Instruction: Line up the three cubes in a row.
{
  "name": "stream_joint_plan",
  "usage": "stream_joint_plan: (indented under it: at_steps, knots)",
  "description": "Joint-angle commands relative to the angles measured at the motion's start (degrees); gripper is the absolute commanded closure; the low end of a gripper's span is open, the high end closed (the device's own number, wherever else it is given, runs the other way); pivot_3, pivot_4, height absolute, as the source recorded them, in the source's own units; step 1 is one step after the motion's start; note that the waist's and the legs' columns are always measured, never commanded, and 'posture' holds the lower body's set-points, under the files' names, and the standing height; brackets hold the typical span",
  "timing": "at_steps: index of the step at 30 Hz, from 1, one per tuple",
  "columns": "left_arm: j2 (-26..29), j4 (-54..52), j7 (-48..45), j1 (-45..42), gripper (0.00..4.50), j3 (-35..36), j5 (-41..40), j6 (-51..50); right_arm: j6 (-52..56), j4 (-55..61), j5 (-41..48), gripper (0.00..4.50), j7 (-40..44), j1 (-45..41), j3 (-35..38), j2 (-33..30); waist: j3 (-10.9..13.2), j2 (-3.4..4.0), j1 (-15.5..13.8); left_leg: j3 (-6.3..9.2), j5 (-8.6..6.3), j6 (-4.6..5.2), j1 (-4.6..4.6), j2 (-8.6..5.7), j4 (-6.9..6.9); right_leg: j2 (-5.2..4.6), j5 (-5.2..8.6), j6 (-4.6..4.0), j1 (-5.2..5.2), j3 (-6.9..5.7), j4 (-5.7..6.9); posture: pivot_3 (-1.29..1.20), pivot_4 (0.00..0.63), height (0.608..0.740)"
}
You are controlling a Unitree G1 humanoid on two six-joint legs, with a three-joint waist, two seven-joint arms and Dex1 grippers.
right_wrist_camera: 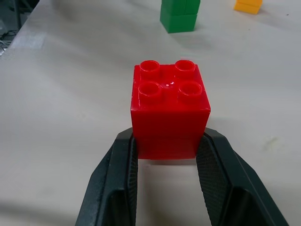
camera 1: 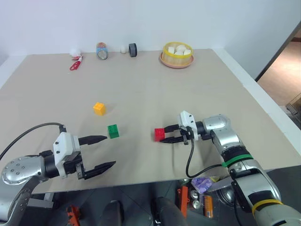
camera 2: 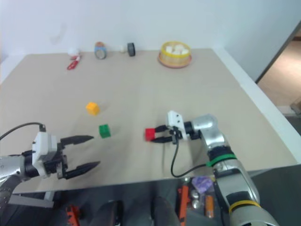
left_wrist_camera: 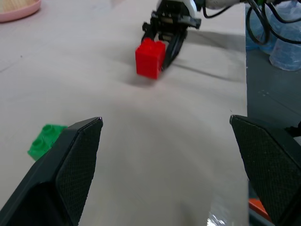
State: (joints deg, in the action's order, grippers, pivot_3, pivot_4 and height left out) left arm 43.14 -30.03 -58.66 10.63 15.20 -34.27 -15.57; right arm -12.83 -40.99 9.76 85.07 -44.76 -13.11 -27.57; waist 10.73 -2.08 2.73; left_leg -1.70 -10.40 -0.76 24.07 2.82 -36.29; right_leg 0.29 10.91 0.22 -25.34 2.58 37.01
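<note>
My right gripper (camera 1: 164,134) is shut on the red cube (camera 1: 159,134), pinching its lower sides; the studs face up in the right wrist view (right_wrist_camera: 169,110). The cube sits at table height, right of the centre. The green cube (camera 1: 113,131) stands on the table to its left, and the yellow-orange cube (camera 1: 99,108) is farther back and left of that. My left gripper (camera 1: 110,151) is open near the table's front edge, just in front of the green cube, with nothing between its fingers.
At the back stands a yellow bowl (camera 1: 177,55) of white lumps on a pink plate. Along the back edge lie red scissors (camera 1: 75,64), a can (camera 1: 102,51), a white ball (camera 1: 123,48) and a dark tape roll (camera 1: 133,50). The table's right edge (camera 1: 263,101) drops to the floor.
</note>
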Motion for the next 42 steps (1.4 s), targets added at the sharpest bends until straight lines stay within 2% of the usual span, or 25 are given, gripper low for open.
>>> stream_joint_plan:
  at_steps: [1, 10, 25, 27, 31, 34, 42]
  knots:
    - [0.34, -3.34, 1.4, 1.25, 0.0, 2.68, -1.4, -0.45, -1.54, -0.86, 0.62, 3.31, 3.64, -0.74, 1.15, -0.82, 0.0, 0.0, -0.01, 0.0, 0.0, 0.0, 0.0, 0.0, 0.0, 0.0, 0.0, -0.01, 0.0, 0.0, 0.0, 0.0, 0.15, 0.74]
    - [0.57, -4.24, 1.81, 3.41, 0.0, 4.57, -2.55, -0.75, -1.62, 0.41, 0.71, 3.31, 5.45, 1.59, 1.01, -2.42, 0.01, 0.02, -0.02, -0.01, 0.0, 0.0, 0.0, -0.01, 0.0, -0.02, 0.0, -0.01, -0.01, 0.01, 0.0, 0.0, 0.15, 0.74]
    - [0.23, -2.56, 2.18, 0.26, 0.0, 3.12, -2.16, -0.53, 1.43, 2.79, 0.05, 3.31, 4.05, 2.85, 0.31, -2.74, 0.01, 0.02, -0.01, -0.02, 0.0, -0.01, -0.02, 0.0, 0.0, 0.01, 0.0, -0.01, 0.01, 0.01, 0.01, 0.0, 0.15, 0.74]
    - [0.06, -2.53, 2.3, 0.16, 0.0, 3.11, -1.99, -0.38, 2.32, 1.66, -0.34, 2.27, 4.22, 2.03, 0.08, -2.69, 0.01, 0.01, -0.02, -0.02, 0.0, -0.01, -0.03, 0.0, 0.0, 0.01, 0.0, -0.01, 0.01, 0.01, 0.01, 0.0, 0.15, 0.74]
    - [-0.37, -2.85, 2.86, 0.32, 0.0, 2.95, -1.57, -0.12, 3.34, 0.85, -0.87, 0.9, 4.11, 1.44, 0.0, -2.68, 0.01, 0.01, 0.0, -0.04, 0.0, -0.01, -0.05, 0.0, 0.0, 0.01, 0.0, -0.01, 0.02, 0.02, 0.02, 0.0, 0.15, 0.74]
    - [-0.7, -3.14, 3.36, 0.37, 0.0, 2.65, -1.22, -0.05, 2.23, 0.26, -1.98, 0.04, 3.4, 1.42, -0.28, -2.86, 0.01, 0.01, 0.0, -0.04, 0.0, 0.0, -0.14, 0.0, -0.03, 0.01, 0.0, -0.02, 0.07, 0.02, 0.03, 0.0, 0.15, 0.74]
    - [-2.06, -4.02, 4.86, 2.09, 0.0, 5.05, -2.8, -0.59, 5.72, -0.45, -1.75, 0.04, 3.09, -1.86, 1.41, -3.8, 0.01, 0.01, 0.02, -0.02, 0.01, 0.01, -0.3, -0.05, -0.04, 0.01, -0.02, -0.03, 0.13, 0.11, 0.04, 0.0, 0.15, 0.74]
